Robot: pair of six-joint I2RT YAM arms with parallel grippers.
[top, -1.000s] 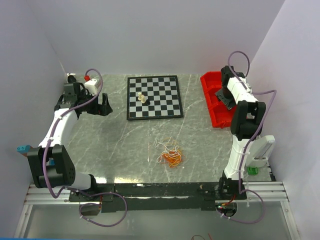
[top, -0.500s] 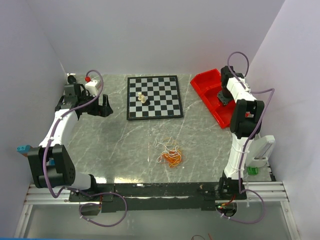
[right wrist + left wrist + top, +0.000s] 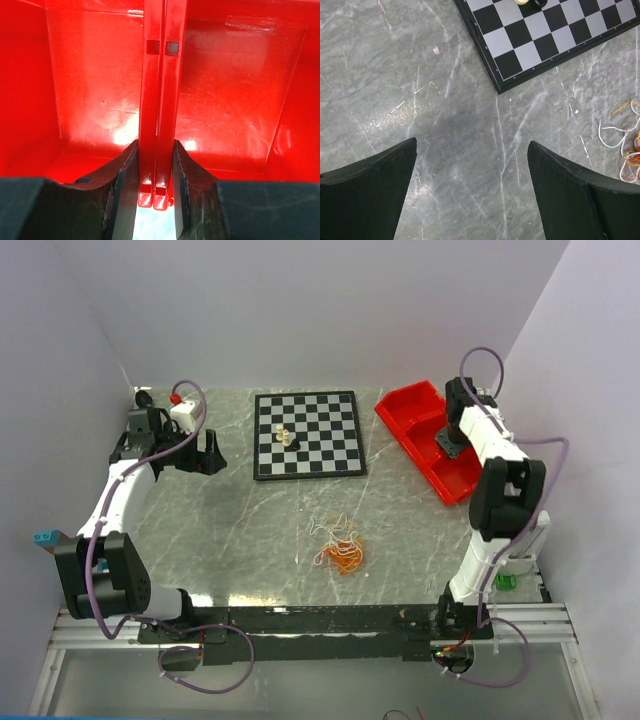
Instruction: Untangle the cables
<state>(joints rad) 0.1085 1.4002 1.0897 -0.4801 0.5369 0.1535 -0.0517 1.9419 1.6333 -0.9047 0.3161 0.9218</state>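
Right gripper (image 3: 155, 155) pinches the red tray (image 3: 412, 405) by its thin divider (image 3: 156, 90); it may slip. Left gripper (image 3: 472, 142) gapes empty, cables (image 3: 342, 552) untouched.

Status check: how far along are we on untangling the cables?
Nothing looks done: the cables lie in one knotted heap on the table, touched by neither arm. In hand: the right tool is shut on the centre divider of the red bin; the left tool hangs open over bare table beside the chessboard. Left: all of the untangling.
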